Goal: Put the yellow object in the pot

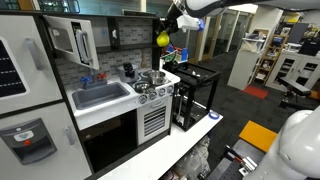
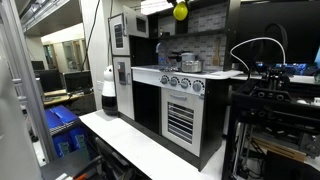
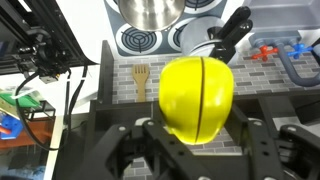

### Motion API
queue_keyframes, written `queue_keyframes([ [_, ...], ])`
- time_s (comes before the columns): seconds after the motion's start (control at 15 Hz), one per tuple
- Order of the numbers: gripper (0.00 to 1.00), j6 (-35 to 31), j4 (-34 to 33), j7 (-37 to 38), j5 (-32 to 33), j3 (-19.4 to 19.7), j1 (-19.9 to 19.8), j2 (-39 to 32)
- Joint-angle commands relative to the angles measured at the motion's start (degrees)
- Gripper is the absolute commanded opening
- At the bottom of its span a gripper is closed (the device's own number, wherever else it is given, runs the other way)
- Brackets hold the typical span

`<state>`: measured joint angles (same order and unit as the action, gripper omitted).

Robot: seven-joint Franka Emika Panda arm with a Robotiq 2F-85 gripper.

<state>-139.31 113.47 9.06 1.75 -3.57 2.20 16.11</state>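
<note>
My gripper [image 3: 197, 128] is shut on the yellow object [image 3: 197, 95], a bright yellow ball with a seam down its middle. I hold it high in the air above the toy kitchen; it shows in both exterior views [image 1: 163, 39] [image 2: 180, 11]. The silver pot [image 3: 152, 12] stands on the toy stove, ahead at the top of the wrist view. It also shows on the stove top in an exterior view [image 1: 152, 77] and in an exterior view [image 2: 189, 64].
The toy kitchen has a grey sink basin [image 1: 100, 96], stove burners [image 3: 138, 41] and a brick backsplash with a hanging wooden fork [image 3: 141, 77]. A black-handled utensil [image 3: 232, 28] lies by the burners. A black frame [image 1: 197, 92] stands beside the kitchen.
</note>
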Motion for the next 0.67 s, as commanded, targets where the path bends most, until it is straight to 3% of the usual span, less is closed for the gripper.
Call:
queue_keyframes([
  [0.0, 0.38, 7.42, -5.26, -4.21, -1.36, 1.92, -0.51, -3.04],
  [0.6, 0.38, 11.84, -13.4, -8.21, -3.72, 4.33, -0.71, -12.31],
])
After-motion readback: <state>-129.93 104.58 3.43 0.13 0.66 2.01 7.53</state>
